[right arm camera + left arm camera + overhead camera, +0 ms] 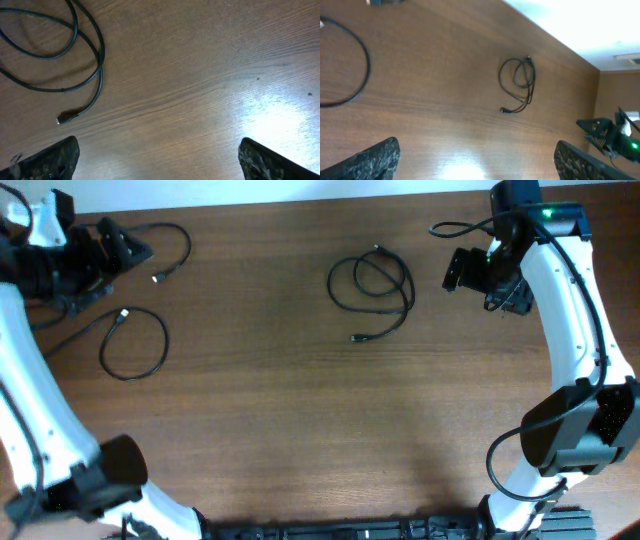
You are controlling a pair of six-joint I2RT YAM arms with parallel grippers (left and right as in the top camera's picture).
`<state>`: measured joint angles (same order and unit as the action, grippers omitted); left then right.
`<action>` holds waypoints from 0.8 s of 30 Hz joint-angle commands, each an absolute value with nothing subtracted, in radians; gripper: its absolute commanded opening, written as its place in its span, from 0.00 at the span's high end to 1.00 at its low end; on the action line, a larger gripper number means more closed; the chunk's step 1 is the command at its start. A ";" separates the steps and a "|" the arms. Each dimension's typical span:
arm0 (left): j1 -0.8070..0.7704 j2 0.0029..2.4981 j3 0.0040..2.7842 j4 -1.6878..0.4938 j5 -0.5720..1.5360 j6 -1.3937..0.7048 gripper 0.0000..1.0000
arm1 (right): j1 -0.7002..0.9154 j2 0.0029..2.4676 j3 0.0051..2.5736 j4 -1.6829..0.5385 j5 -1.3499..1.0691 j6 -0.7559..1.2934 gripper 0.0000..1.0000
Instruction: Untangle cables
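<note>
Two tools, both spread wide and empty: left tool point(477, 155) far left, near a loose cable loop point(133, 345); right tool point(160, 155) just right of the coiled cable point(372, 285), centre of worktop point(260, 430). Judged step: approach before a grasp. The next move calls for pinching the coil.

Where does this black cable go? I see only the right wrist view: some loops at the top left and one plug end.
Observer: It is one black cable coil of overlapping loops, alone near the middle of the table, apart from the right hand.
Operator: Are other cables there?
Observer: Yes, two, on the left arm's side: a looped cable and a second cable beside it.
Operator: Does the left hand hold one?
Observer: No, the left hand is open and empty.
</note>
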<state>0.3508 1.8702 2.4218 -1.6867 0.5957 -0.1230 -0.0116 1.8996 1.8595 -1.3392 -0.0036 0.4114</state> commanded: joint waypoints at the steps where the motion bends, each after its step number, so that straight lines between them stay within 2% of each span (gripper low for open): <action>1: 0.276 1.761 2.437 -1.688 0.602 -0.068 0.01 | -0.014 1.905 1.855 -1.339 0.008 0.408 0.01; 4: 0.135 1.742 2.436 -1.688 0.491 -0.066 0.01 | -0.014 1.905 1.855 -1.274 -0.035 0.408 0.01; 7: -0.012 1.772 2.432 -1.662 0.324 -0.066 0.01 | -0.014 1.905 1.855 -1.254 -0.245 0.408 0.01; 10: -0.102 1.836 2.432 -1.631 0.299 -0.067 0.01 | 0.000 1.905 1.855 -1.246 -0.337 0.400 0.01; 12: -0.145 1.896 2.432 -1.614 0.299 -0.066 0.01 | 0.039 1.905 1.848 -1.233 -0.321 0.311 0.01; 16: -0.151 2.017 2.432 -1.606 0.291 -0.067 0.01 | 0.147 1.905 1.734 -1.071 -0.223 0.350 0.01; 23: -0.142 2.112 2.432 -1.625 0.291 -0.066 0.01 | 0.174 1.905 1.451 -0.673 -0.228 0.775 0.00; 24: -0.142 2.124 2.432 -1.625 0.291 -0.066 0.01 | 0.183 1.905 1.406 -0.608 -0.228 0.797 0.12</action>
<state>-0.1474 2.0869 2.4256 -1.6241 0.2977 -0.0853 0.1719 1.9034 1.4921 -0.6971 -0.2394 0.6388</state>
